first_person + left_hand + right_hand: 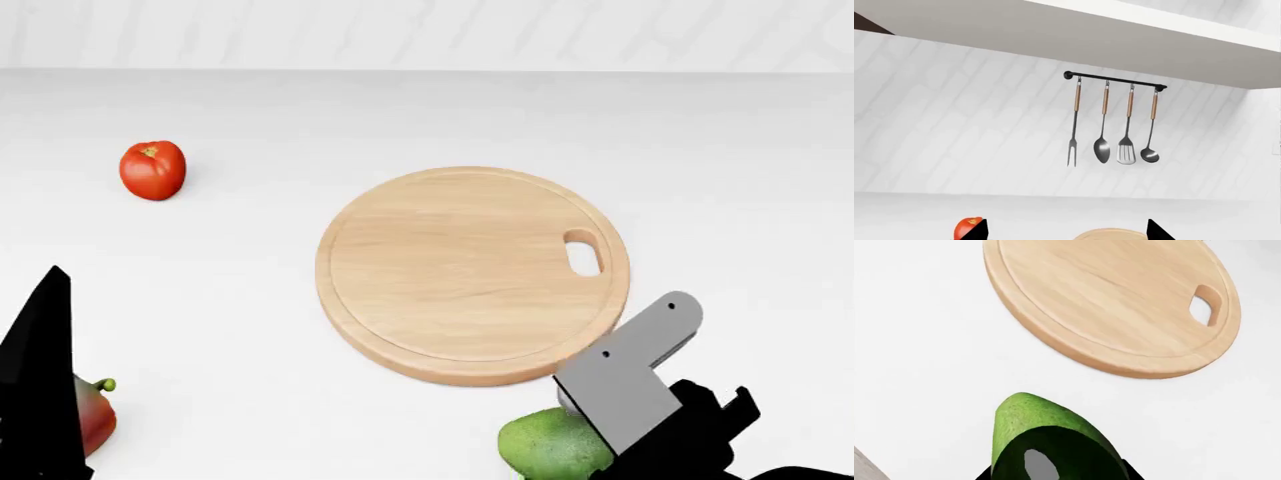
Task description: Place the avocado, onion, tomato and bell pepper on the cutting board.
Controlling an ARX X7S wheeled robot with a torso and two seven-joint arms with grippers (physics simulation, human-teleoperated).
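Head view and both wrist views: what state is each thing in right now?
cutting board: flat on counter, nothing on it
tomato: on counter, off the board
bell pepper: on counter, partly hidden by left arm
avocado: off the board, at right gripper
utensils: hanging on wall rail

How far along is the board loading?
Nothing done: the cutting board is bare. In hand: the right gripper is at the avocado, grasp unclear. Left: tomato and bell pepper sit on the counter; onion not in view.
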